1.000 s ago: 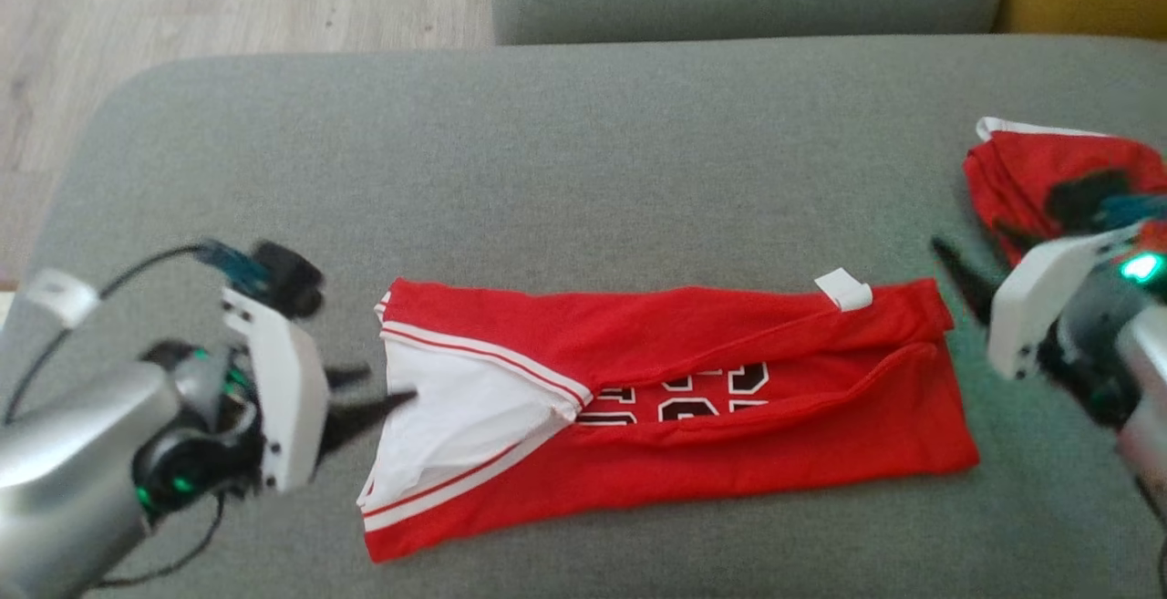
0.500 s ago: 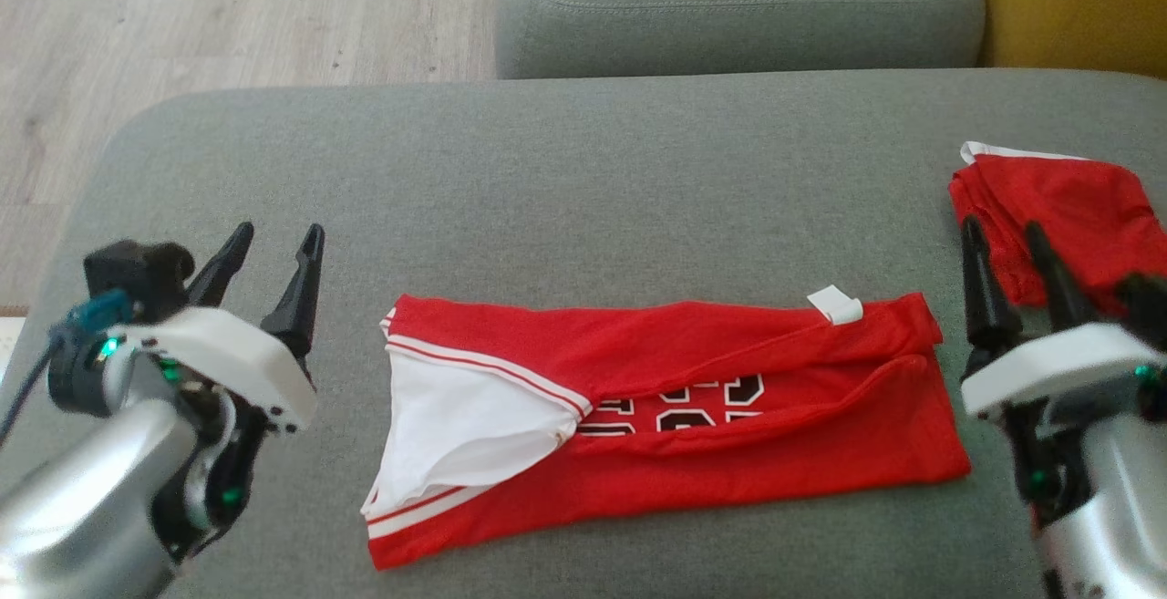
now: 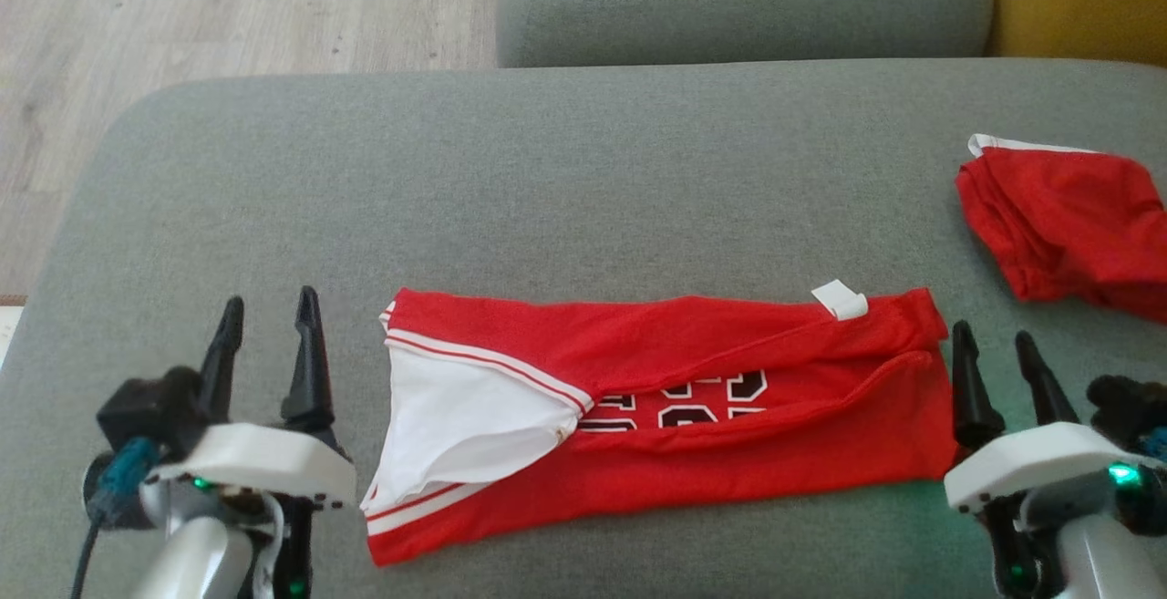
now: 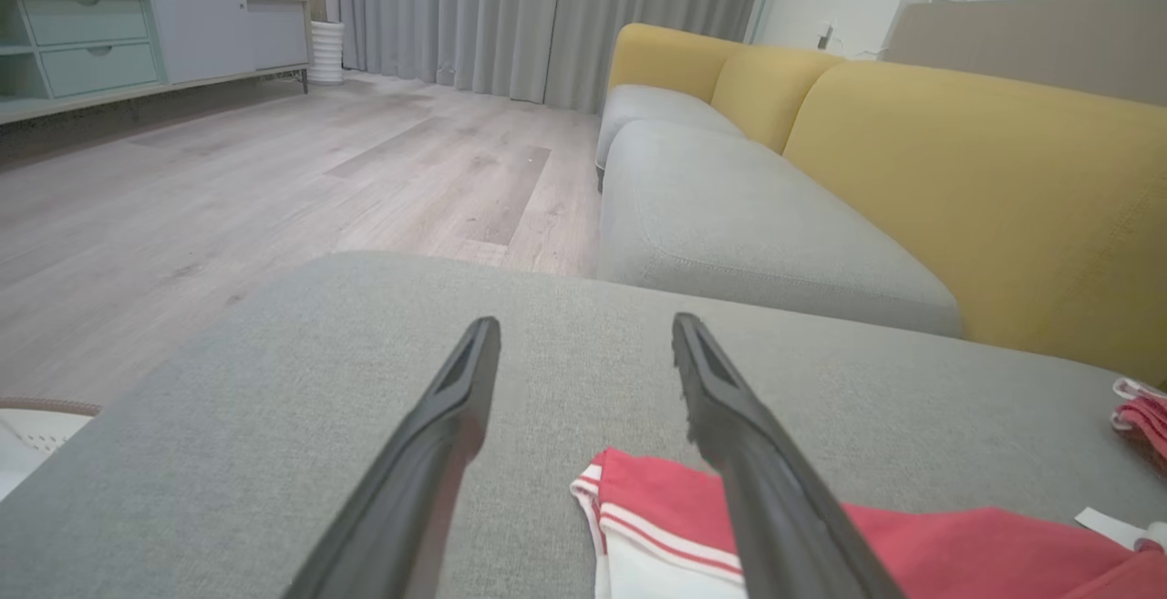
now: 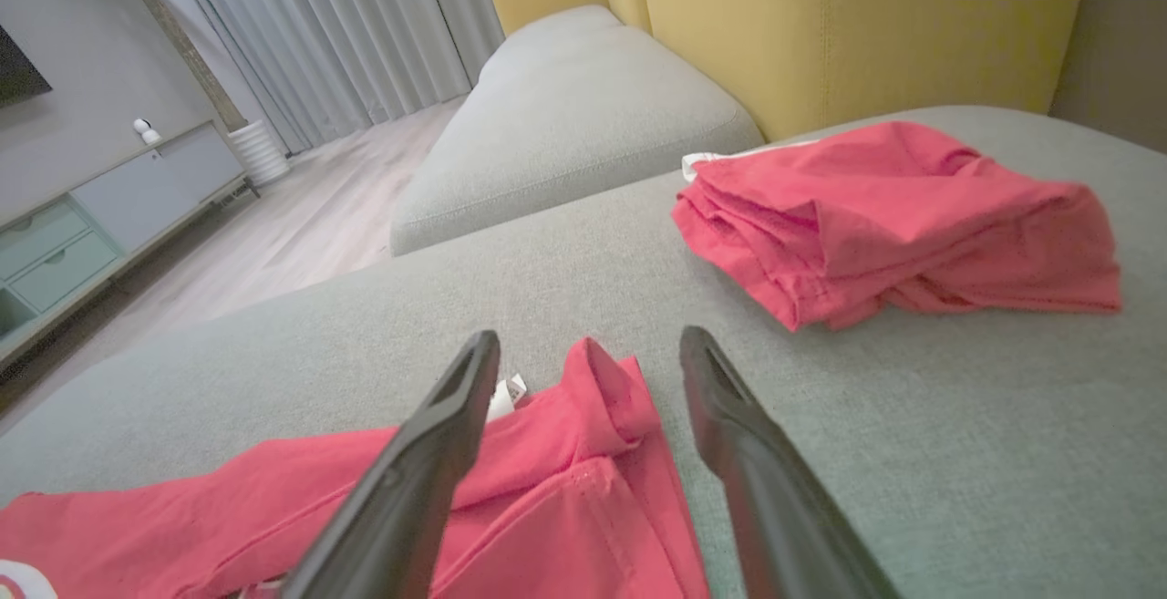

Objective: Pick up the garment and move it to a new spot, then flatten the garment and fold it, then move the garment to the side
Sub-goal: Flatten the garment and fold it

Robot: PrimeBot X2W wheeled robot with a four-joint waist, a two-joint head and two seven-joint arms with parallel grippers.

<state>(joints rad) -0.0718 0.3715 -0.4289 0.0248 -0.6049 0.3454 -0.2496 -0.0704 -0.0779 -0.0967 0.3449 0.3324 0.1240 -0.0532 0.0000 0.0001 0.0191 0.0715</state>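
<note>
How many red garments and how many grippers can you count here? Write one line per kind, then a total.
Red garments: 2, the folded jersey and the bunched garment
Grippers: 2, the left gripper and the right gripper
Total: 4

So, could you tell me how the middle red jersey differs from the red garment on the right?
The jersey lies in a long flat strip; the side garment is a bunched heap. The jersey shows white fabric and black numerals; the side garment is red with a white edge. Both rest on the grey cushion.
</note>
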